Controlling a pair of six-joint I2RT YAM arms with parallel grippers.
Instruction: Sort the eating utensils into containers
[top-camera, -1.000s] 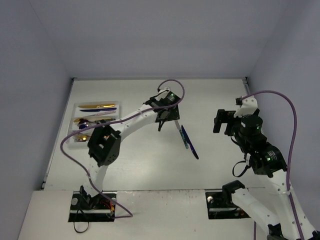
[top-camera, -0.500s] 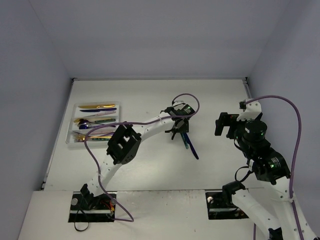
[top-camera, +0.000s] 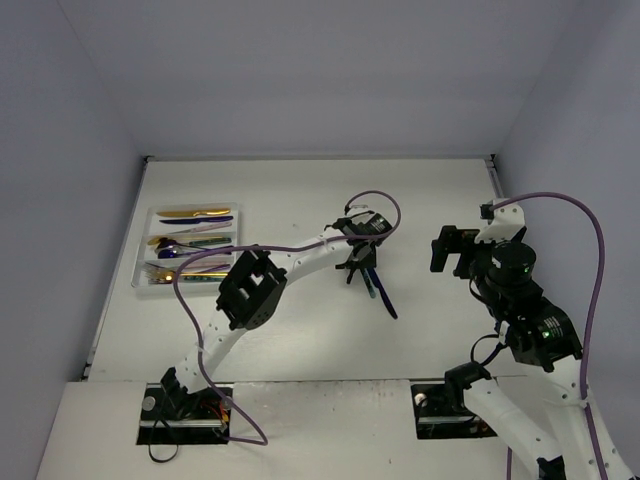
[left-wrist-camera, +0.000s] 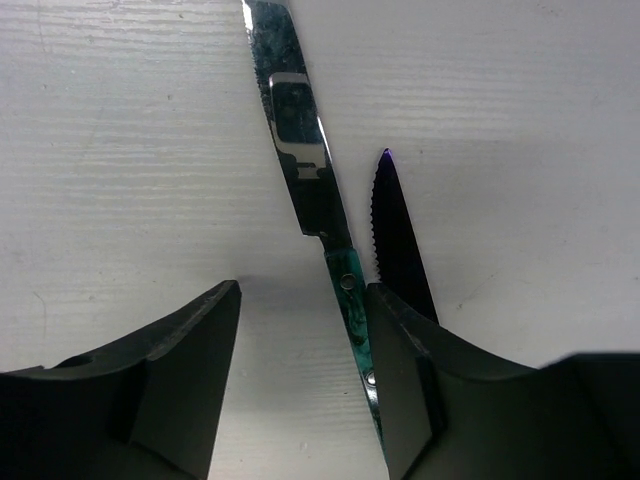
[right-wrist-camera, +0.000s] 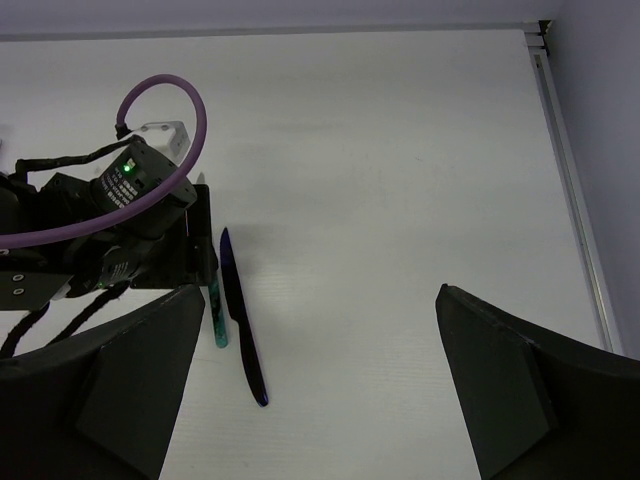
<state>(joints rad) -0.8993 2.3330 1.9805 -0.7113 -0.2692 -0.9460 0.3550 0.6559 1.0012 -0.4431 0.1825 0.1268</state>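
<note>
Straddling the teal-handled knife (left-wrist-camera: 298, 150) with the left tool (left-wrist-camera: 300, 295), fingers apart, nothing clamped yet. Lies flat on the desk (left-wrist-camera: 120, 150), lengthwise along the gap, hugging one finger; dark blue knife (left-wrist-camera: 395, 230) just outside that finger, nearly parallel. Well left of both, the white tray (top-camera: 141, 262). Right tool (right-wrist-camera: 320, 340) spread wide, empty, farther off: likely a left-arm pick

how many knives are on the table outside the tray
2. A teal knife lies between the jaws of the left gripper; a dark blue knife lies just beside it, outside them. The arm may hide more.
</note>
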